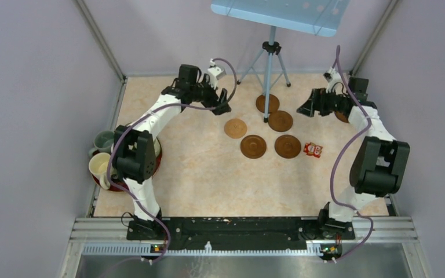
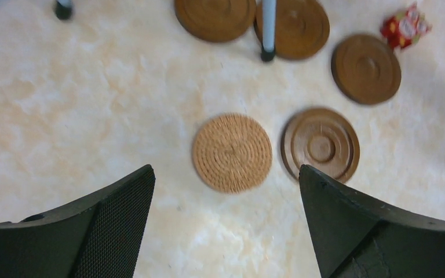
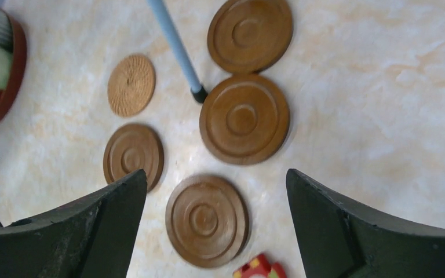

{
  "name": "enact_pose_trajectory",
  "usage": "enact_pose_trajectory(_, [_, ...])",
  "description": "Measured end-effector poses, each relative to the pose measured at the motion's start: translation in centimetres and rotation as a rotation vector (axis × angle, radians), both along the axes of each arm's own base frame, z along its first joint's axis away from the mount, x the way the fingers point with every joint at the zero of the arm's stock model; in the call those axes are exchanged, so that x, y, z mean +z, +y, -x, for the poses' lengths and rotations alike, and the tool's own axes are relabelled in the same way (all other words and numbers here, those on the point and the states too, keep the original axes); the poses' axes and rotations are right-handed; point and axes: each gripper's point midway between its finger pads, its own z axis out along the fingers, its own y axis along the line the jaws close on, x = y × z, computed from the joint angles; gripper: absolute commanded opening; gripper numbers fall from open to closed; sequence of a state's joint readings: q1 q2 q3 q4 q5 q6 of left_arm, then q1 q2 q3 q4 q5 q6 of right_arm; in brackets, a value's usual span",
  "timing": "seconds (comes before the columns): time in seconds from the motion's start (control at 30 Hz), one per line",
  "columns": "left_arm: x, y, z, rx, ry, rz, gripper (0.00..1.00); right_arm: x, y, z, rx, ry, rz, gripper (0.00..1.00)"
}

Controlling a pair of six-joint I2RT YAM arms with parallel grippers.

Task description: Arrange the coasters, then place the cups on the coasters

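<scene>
Five coasters lie together on the table's far middle: a woven tan coaster [image 1: 235,128] [image 2: 232,152] [image 3: 131,84] and brown ringed coasters [image 1: 253,146] [image 1: 288,146] [image 1: 280,121] [image 1: 267,103]. A sliver of another brown disc [image 1: 341,116] shows behind the right wrist. My left gripper [image 1: 223,107] [image 2: 226,171] hangs open above the table just left of the tan coaster, nothing between its fingers. My right gripper [image 1: 305,110] [image 3: 215,172] is open and empty too, right of the group, looking down on a brown coaster [image 3: 207,220]. Two cups, a green-grey cup [image 1: 103,141] and a cream cup [image 1: 98,166], stand at the left; the left arm hides any others.
The cups sit on a dark red round tray [image 1: 157,159] [image 3: 14,63] by the left wall. A tripod [image 1: 271,63] stands at the back, one leg's foot [image 2: 268,55] [image 3: 197,92] landing among the far coasters. A small red packet [image 1: 313,150] [image 2: 405,26] lies right of the coasters.
</scene>
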State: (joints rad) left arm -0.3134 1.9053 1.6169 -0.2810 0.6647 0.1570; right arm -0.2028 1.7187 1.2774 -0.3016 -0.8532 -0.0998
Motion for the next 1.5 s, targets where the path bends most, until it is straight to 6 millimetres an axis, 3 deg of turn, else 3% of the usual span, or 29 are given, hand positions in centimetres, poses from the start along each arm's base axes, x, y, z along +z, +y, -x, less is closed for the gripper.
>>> enact_pose_trajectory(0.13, [-4.8, -0.3, 3.8, -0.065, 0.063, -0.142, 0.99, -0.2, 0.4, 3.8, 0.033, -0.005, 0.084, 0.91])
enact_pose_trajectory(0.2, [-7.8, -0.8, 6.3, -0.118, 0.102, -0.227, 0.99, -0.8, 0.4, 5.2, 0.043, -0.004, 0.126, 0.94])
enact_pose_trajectory(0.27, [-9.6, -1.4, 8.4, -0.170, 0.121, -0.291, 0.99, -1.9, 0.0, 6.6, 0.048, 0.002, 0.176, 0.95])
enact_pose_trajectory(0.37, [-10.4, -3.3, 10.6, -0.251, 0.090, -0.362, 0.99, -3.2, -0.4, 8.3, 0.062, 0.020, 0.238, 0.95])
enact_pose_trajectory(0.53, [-11.0, -6.2, 12.5, -0.328, 0.034, -0.421, 0.99, -3.8, -0.7, 9.9, 0.105, 0.025, 0.300, 0.94])
enact_pose_trajectory(0.67, [-11.6, -7.6, 11.6, -0.328, 0.016, -0.443, 0.98, -4.2, -0.4, 10.3, 0.133, 0.027, 0.340, 0.93])
enact_pose_trajectory(0.87, [-12.8, -8.5, 8.8, -0.274, -0.003, -0.476, 0.99, -5.2, 0.4, 11.1, 0.156, 0.055, 0.367, 0.92])
enact_pose_trajectory(1.13, [-14.9, -9.1, 7.3, -0.215, 0.043, -0.508, 0.98, -5.4, 0.1, 11.0, 0.147, 0.062, 0.379, 0.89])
enact_pose_trajectory(1.3, [-15.2, -8.8, 7.0, -0.172, 0.098, -0.466, 0.82, -5.3, 1.1, 11.0, 0.176, 0.048, 0.383, 0.86])
enact_pose_trajectory(1.37, [-15.2, -8.2, 6.6, -0.138, 0.123, -0.441, 0.73, -5.3, 2.1, 10.9, 0.205, 0.029, 0.386, 0.83])
enact_pose_trajectory(1.5, [-15.1, -6.8, 5.1, -0.077, 0.150, -0.409, 0.64, -5.0, 5.1, 11.0, 0.287, -0.017, 0.396, 0.78])
